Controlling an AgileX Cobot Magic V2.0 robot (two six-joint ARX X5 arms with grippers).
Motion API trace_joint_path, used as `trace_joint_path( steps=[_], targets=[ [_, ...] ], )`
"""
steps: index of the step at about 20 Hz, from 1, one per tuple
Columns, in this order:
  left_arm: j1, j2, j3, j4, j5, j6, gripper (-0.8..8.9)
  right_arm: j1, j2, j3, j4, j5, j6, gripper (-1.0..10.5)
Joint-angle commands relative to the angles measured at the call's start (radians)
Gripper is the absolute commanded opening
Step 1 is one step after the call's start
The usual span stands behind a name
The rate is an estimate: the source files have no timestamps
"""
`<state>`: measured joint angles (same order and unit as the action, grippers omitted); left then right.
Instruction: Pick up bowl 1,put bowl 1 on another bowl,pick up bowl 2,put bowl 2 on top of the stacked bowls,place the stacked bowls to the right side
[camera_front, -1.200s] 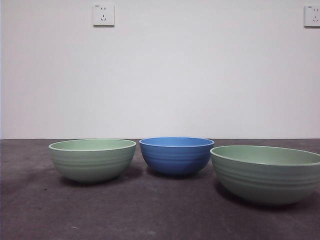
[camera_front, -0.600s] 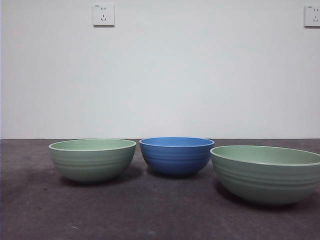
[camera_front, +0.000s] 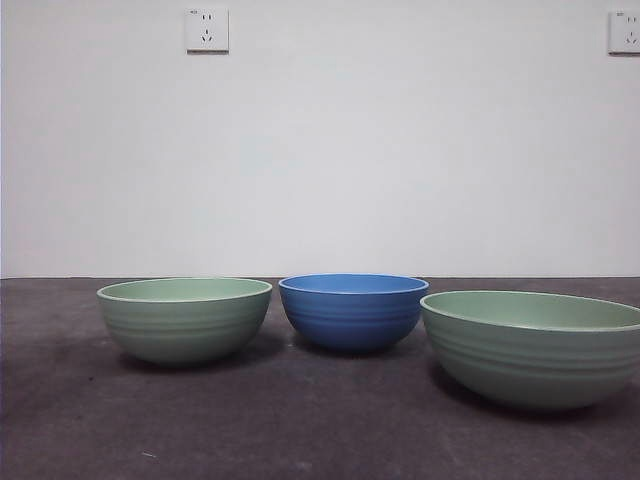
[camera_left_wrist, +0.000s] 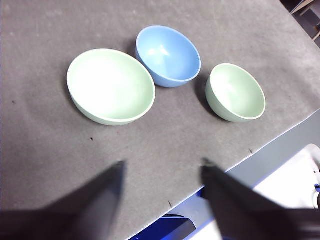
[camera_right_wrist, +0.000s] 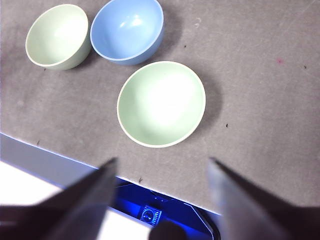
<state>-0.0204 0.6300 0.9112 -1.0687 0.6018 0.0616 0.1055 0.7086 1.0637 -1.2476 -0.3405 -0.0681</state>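
While no bowl is stacked, both grippers, left (camera_left_wrist: 161, 172) and right (camera_right_wrist: 161, 167), hang wide; first pickup of a green bowl (camera_front: 185, 318) awaits.

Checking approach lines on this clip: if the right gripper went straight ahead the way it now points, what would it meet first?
Most likely the nearer pale green bowl: in the right wrist view it lies between the open fingers of the right gripper, ahead of them. The blue bowl sits beyond, off to one side. Depth is unclear.
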Motion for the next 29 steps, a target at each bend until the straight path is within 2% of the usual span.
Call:
trace_joint_path(
  steps=[1, 5, 13, 15, 19, 22, 23, 29],
  targets=[
    [-0.003, -0.003, 0.000, 0.000, 0.003, 0.009, 6.10, 0.002, 0.014, 0.002, 0.018, -0.001, 0.027, 5.4],
    [-0.003, -0.003, 0.000, 0.001, 0.004, 0.010, 6.10, 0.002, 0.108, 0.002, 0.074, -0.001, 0.061, 5.4],
    [-0.003, -0.003, 0.000, -0.006, 0.005, 0.010, 6.10, 0.003, 0.475, 0.002, 0.205, 0.003, 0.063, 5.3],
    [-0.003, -0.003, 0.000, -0.006, 0.004, 0.010, 6.10, 0.013, 0.566, 0.002, 0.238, 0.006, 0.062, 4.4],
    [-0.003, -0.003, 0.000, -0.005, 0.004, 0.010, 6.10, 0.048, 0.705, 0.002, 0.296, 0.011, 0.060, 4.3],
    [-0.003, -0.003, 0.000, -0.006, 0.003, 0.010, 6.10, 0.084, 0.777, 0.002, 0.337, 0.086, 0.060, 4.3],
    [-0.003, -0.003, 0.000, -0.006, 0.003, 0.010, 6.10, 0.095, 0.800, 0.002, 0.347, 0.111, 0.060, 4.1],
    [-0.003, -0.003, 0.000, -0.006, 0.002, 0.010, 6.10, 0.127, 0.888, 0.002, 0.389, 0.115, 0.059, 2.1]
  ],
)
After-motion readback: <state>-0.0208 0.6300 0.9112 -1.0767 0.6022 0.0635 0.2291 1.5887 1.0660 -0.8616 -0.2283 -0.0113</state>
